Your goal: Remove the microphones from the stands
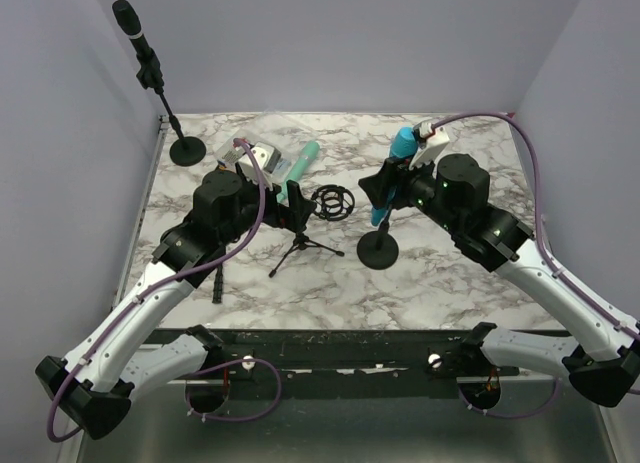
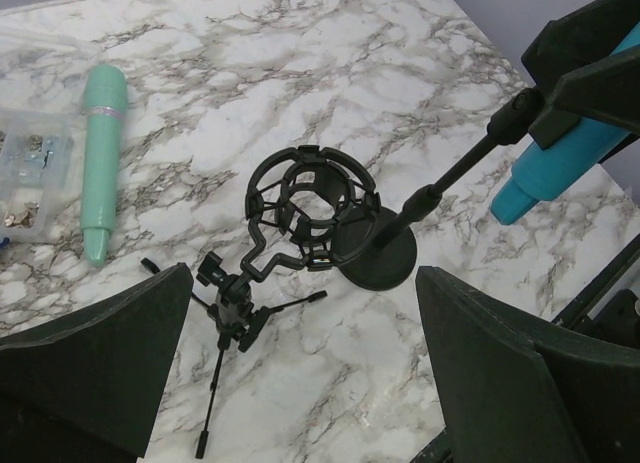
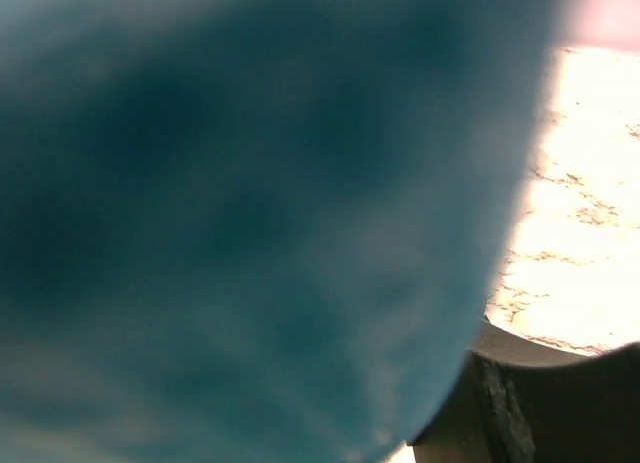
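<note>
The blue microphone (image 1: 403, 143) lies right inside the right pincer (image 1: 391, 183), not beside it. From above, the black fingers stand on either side of its body, about midway along. In the right wrist camera its blue skin fills nearly the whole view, too close to be sharp. Its long axis is steeply tilted and crosses the line between the fingers. The head rises above and beyond the pincer, and the tail points down past it towards the stand (image 1: 378, 250). The stand's round base sits on the bench (image 1: 450, 283) just below and nearer than the pincer.

The left wrist camera shows the same from the side. The stand's thin rod climbs to a black holder at the microphone's lower half, hard against the right pincer's fingers. Whether those fingers are pressing on the microphone or standing a little off it, I cannot tell, because the contact faces are hidden.

The left pincer (image 1: 297, 205) gapes wide and holds nothing. It hangs over a small tripod (image 2: 230, 318) and a ring-shaped shock mount (image 2: 310, 218), and the stand's base lies off to its right.

The right arm is plainly the nearer. In my judgement the move depends on drawing the microphone out along its own tilted axis, up and away from the holder. Otherwise the light base may tip or drag.
</note>
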Available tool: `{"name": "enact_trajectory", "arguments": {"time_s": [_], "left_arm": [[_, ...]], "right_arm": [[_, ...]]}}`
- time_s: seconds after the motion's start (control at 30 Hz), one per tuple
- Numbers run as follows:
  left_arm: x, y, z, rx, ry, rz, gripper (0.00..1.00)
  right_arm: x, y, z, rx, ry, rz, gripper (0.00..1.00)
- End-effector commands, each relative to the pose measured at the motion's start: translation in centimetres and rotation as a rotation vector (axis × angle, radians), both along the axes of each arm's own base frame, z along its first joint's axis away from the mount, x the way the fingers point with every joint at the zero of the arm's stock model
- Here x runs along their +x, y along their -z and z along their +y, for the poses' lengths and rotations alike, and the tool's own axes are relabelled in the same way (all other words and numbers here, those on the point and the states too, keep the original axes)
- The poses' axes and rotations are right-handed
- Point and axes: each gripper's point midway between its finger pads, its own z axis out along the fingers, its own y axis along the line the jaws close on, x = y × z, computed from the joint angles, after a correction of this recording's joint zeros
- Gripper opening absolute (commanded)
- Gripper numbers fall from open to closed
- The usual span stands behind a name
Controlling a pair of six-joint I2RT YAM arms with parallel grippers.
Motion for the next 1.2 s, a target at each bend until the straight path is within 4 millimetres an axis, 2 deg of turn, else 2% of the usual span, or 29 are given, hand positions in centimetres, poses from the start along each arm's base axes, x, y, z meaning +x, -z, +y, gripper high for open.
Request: {"name": "enact_trajectory", "arguments": {"time_s": [0.0, 0.1, 0.23, 0.3, 0.47, 0.6, 0.63, 0.7, 0.77, 0.83, 0.9, 1.03, 1.17], "left_arm": [[-0.4, -0.5, -0.8, -0.018, 0.048, -0.017, 0.96], [-0.5, -0.4, -0.9, -0.02, 0.056, -0.024, 0.96], [-0.5, -0.4, -1.2, -0.028, 0.074, -0.038, 0.96], [-0.5, -0.2, -1.4, -0.029, 0.082, -0.04, 0.97], [-1.1, -0.4, -2.0, -0.08, 0.119, -0.067, 0.97], [-2.2, -1.4, -2.7, -0.124, 0.166, -0.133, 0.98], [-2.7, -1.7, -3.0, -0.13, 0.186, -0.153, 0.98], [-3.3, -2.7, -3.5, -0.144, 0.209, -0.178, 0.99], [-3.6, -4.1, -4.0, -0.163, 0.219, -0.188, 0.99], [-3.4, -5.2, -4.3, -0.179, 0.198, -0.174, 0.99], [-3.0, -6.6, -4.6, -0.201, 0.145, -0.159, 0.98], [-2.3, -7.5, -5.7, -0.21, 0.029, -0.14, 0.99], [-2.4, -8.0, -7.6, -0.2, -0.017, -0.169, 0.99]], "right_arm": [[-1.1, 1.1, -0.3, -0.001, -0.006, 0.049, 0.72], [-1.5, 0.4, -0.6, 0.019, -0.01, 0.037, 0.77], [-1.5, 0.6, -1.9, 0.005, 0.044, 0.041, 0.81], [-1.7, 0.6, -2.4, 0.016, 0.064, 0.039, 0.87], [-2.6, -0.9, -2.3, 0.091, 0.035, 0.002, 0.92], [-3.3, -0.9, -3.3, 0.099, 0.047, -0.009, 0.92], [-3.5, -1.2, -3.9, 0.11, 0.066, -0.015, 0.96], [-4.0, -2.2, -4.5, 0.16, 0.079, -0.033, 1.0], [-4.9, -3.6, -4.3, 0.203, 0.031, -0.074, 1.0], [-5.1, -4.2, -4.7, 0.215, 0.039, -0.094, 1.0], [-4.6, -3.7, -6.1, 0.203, 0.115, -0.096, 1.0], [-3.6, -1.3, -9.9, 0.173, 0.324, -0.091, 1.0], [-4.6, 0.8, -11.8, 0.232, 0.375, -0.109, 1.0]]}}
